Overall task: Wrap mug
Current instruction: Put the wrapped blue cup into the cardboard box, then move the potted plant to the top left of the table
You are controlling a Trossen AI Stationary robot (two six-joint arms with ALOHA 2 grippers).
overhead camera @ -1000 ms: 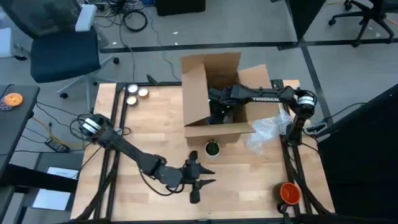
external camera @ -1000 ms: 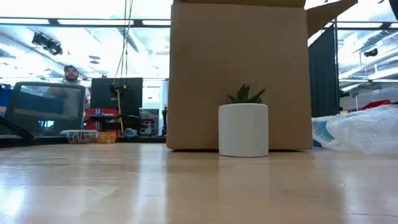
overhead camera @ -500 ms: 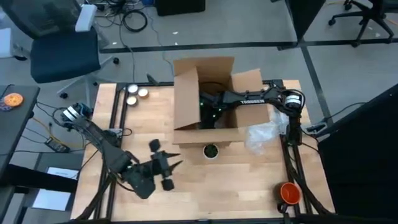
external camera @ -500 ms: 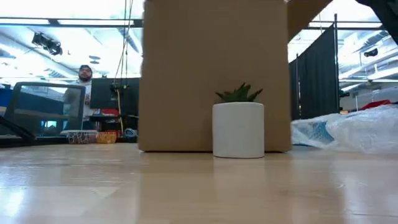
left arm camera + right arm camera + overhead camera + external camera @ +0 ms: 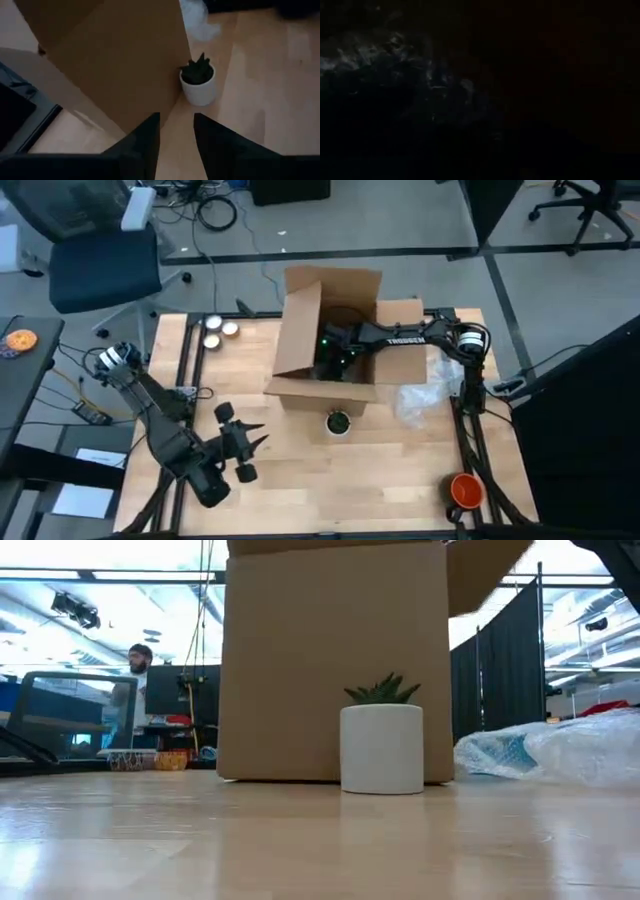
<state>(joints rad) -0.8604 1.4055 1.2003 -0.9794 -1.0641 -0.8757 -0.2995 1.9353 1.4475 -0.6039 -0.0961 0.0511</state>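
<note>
- Your right gripper (image 5: 335, 358) is reached down inside the cardboard box (image 5: 300, 330), near the worktop's far edge; its own camera gives only darkness with faint crinkled wrapping, so you cannot tell from these pictures whether it is parted or gripping anything.
- An orange-red mug stands at the near right corner of the worktop. It is outside the box, in the open.
- Your left gripper (image 5: 243, 454) hovers over the near left part of the worktop, well apart from the box, fingers (image 5: 145, 145) spread with a clear gap and nothing between them. It looks parked there to keep clear of the right arm's reach.
- A small white pot with a green plant (image 5: 381, 745) stands just in front of the box's near wall, close enough that any shove of the box could tip it.
- Clear plastic wrapping (image 5: 425, 395) lies crumpled at the right edge beside the box, handy for the wrapping step.
- Two small round tins (image 5: 220, 328) sit at the far left corner.
</note>
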